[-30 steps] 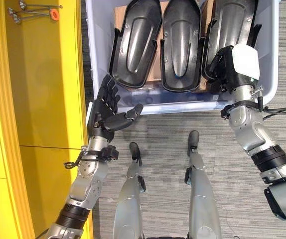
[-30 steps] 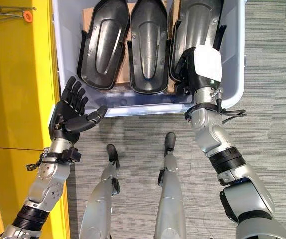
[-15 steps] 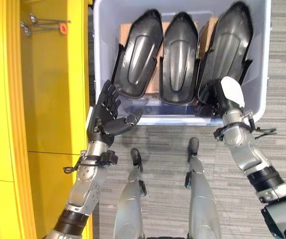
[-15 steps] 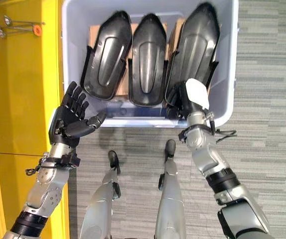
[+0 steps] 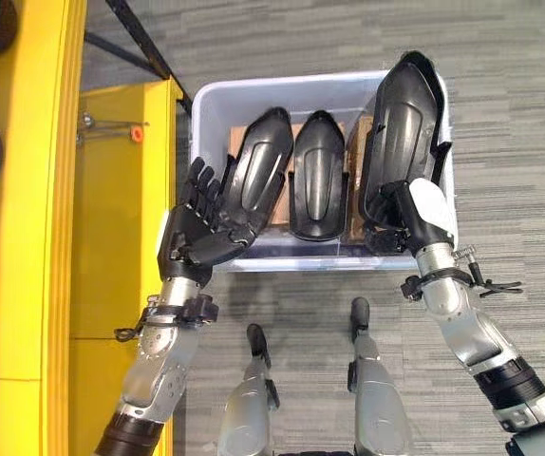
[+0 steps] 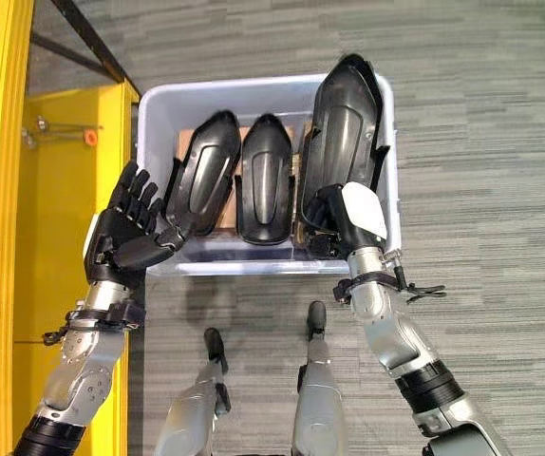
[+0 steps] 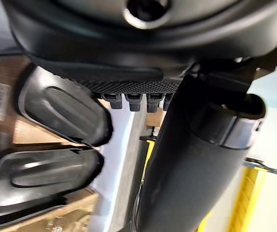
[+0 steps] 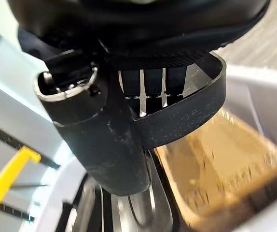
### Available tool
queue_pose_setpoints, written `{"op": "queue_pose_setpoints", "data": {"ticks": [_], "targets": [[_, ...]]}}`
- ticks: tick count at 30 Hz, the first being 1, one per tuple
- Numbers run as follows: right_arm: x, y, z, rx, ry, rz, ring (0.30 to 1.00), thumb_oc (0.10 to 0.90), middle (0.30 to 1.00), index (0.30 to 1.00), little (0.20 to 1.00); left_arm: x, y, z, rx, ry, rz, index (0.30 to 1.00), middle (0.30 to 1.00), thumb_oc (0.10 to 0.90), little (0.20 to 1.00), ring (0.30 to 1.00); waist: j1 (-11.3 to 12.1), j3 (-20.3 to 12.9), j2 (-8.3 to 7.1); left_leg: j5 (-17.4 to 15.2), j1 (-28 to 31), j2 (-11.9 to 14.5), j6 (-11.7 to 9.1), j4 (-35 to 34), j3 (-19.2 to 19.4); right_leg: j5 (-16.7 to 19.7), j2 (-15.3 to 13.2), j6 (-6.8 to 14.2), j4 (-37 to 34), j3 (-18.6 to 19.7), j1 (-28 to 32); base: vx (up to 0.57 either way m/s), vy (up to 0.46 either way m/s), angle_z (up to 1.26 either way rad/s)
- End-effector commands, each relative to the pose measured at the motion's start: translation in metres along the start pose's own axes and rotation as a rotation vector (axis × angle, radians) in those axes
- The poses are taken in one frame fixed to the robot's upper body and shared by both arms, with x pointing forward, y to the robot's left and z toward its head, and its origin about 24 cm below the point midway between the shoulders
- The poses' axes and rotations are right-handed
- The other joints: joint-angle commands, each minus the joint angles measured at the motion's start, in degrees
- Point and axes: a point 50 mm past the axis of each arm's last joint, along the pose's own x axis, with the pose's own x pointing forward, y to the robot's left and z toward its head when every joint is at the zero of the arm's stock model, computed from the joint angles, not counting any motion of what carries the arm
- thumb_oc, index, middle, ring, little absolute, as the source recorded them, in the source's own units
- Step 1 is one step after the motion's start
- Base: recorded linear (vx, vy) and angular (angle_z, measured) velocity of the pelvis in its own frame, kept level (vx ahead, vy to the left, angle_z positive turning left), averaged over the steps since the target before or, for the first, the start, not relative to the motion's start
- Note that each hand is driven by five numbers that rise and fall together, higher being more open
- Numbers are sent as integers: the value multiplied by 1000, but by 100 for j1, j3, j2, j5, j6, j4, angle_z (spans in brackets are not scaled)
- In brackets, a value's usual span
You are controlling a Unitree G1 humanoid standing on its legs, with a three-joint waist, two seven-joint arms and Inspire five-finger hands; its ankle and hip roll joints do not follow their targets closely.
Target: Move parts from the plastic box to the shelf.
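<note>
The right hand [image 5: 415,211] is curled round the lower end of a black part [image 5: 401,128], raised above the plastic box [image 5: 211,104]; the left hand [image 5: 197,223] is spread beside two parts [image 5: 291,171] inside, near the yellow shelf [image 5: 26,190]

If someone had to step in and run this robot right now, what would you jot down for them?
Right hand: shut on the near end of the rightmost black part, which stands higher than the others.
Left hand: open, holding nothing, at the plastic box's near left corner.
Two more parts lie in the box.
Yellow shelf is on the robot's left; black parts already lie on it.
Left: carry all three across.
</note>
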Motion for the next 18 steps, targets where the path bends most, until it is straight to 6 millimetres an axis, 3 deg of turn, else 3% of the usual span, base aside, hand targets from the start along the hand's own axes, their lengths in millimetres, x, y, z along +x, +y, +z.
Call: {"op": "queue_pose_setpoints", "data": {"ticks": [1, 10, 18], "targets": [[8, -51, 53, 51, -304, -301, 300, 400, 300, 300, 300, 2, -7, 40, -16, -205, -78, 1000, 1000, 900, 1000, 1000, -94, -673, -195, -297, 48, -96, 195, 86, -88, -1043, 135, -94, 593, 227, 188, 65, 16, -3], [-15, -67, 62, 135, -421, -311, 300, 400, 300, 300, 300, -11, 0, 29, -11, -130, -43, 1000, 1000, 900, 1000, 1000, -83, -1336, -303, -378, 529, -24, 163, -32, -92, -997, 102, -40, 323, 176, 776, 81, 17, -3], [-28, -54, 76, 259, -485, -159, 300, 400, 300, 300, 300, -16, -2, 23, -18, -87, -68, 1000, 1000, 900, 1000, 1000, 56, -1856, -422, -464, 841, -20, 139, -46, -166, -997, 55, -15, 107, 31, 1272, 99, 31, 1]]}}
